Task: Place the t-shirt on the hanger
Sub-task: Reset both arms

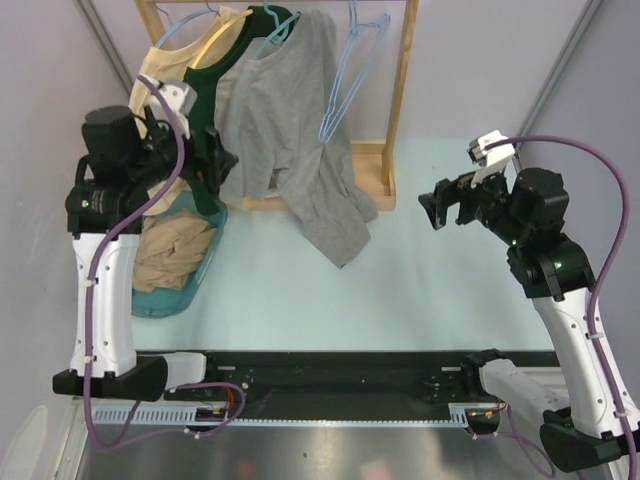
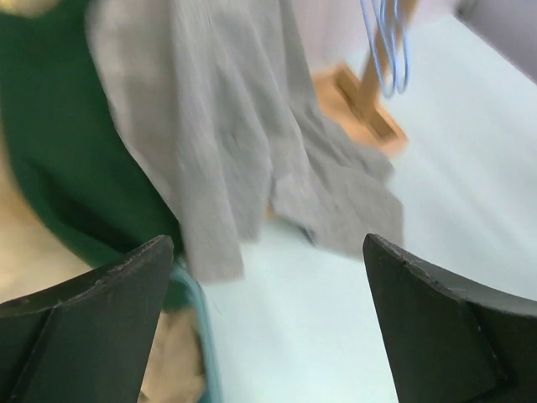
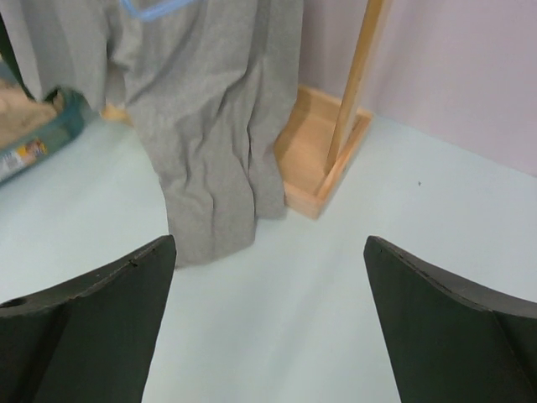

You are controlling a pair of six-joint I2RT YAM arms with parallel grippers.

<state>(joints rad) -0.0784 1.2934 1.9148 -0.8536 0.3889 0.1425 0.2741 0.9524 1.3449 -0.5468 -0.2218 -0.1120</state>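
Your table (image 1: pixel 420 290) carries a wooden rack (image 1: pixel 402 90) at its far edge, cut off at the top of the overhead view. The t-shirt (image 1: pixel 300 130) hangs there at the hanger (image 1: pixel 277 35), hem slumped onto the table. Cloth hides most of the hanger, so you cannot tell how the shirt sits on it. A green shirt (image 1: pixel 215 80) and a yellow shirt (image 1: pixel 150 85) hang just left, partly behind your left arm, and blue hangers (image 1: pixel 345 90) hang to the right. A basket (image 1: pixel 160 303) of tan cloth sits below that arm. Left gripper (image 2: pixel 268 252), its view blurred, gapes wide and empty beside the green shirt; right gripper (image 3: pixel 268 252) likewise, apart from the rack
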